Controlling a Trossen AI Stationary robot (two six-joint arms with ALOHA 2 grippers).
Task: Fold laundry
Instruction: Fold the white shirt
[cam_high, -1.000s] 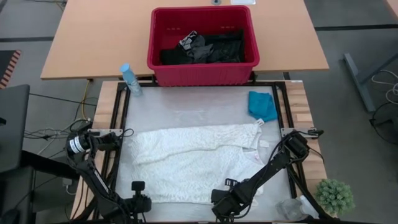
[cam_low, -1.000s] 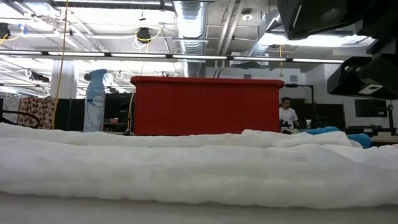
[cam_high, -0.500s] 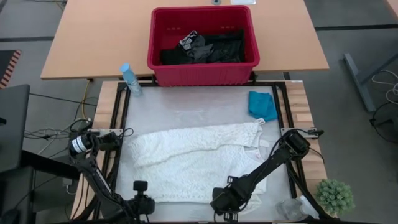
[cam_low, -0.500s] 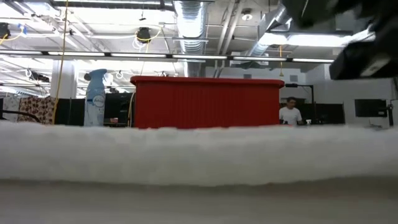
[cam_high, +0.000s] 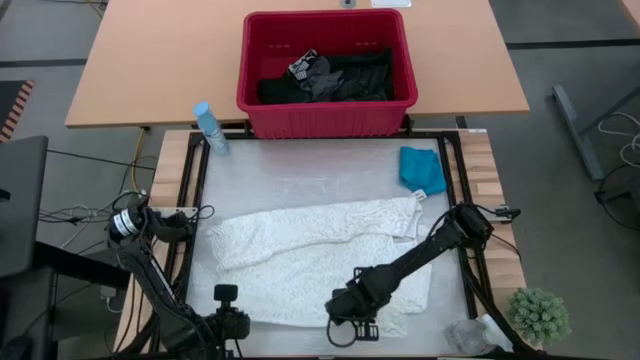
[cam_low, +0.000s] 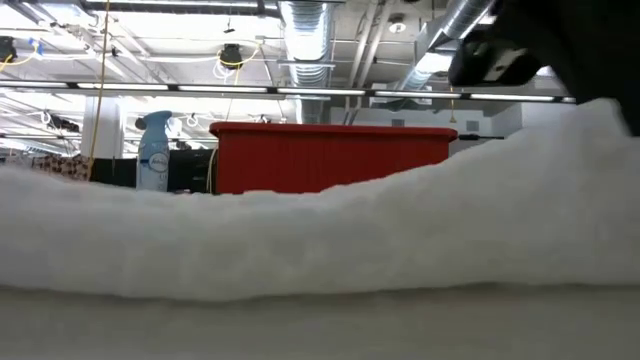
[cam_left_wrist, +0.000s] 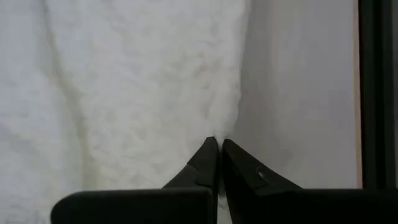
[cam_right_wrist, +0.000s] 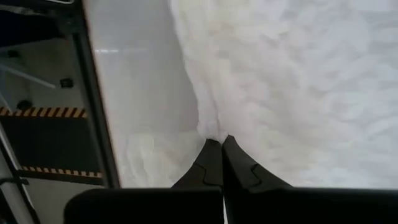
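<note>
Pale bench (cam_high: 300, 170) with black frame; red basket (cam_high: 325, 105) of dark garments at its far edge. White lacy garment (cam_high: 300, 255) spread mid-bench, teal garment (cam_high: 422, 168) beside. Left gripper (cam_left_wrist: 217, 144) and right gripper (cam_right_wrist: 216, 142) each pinch the white garment's near hem.

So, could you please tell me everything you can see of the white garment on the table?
The white garment is soft, lacy-textured fabric, lying mostly spread across the table's near half, with a sleeve-like strip reaching towards the teal cloth. The left end effector and right end effector are each shut on its near edge, the right one lifting a raised fold.
</note>
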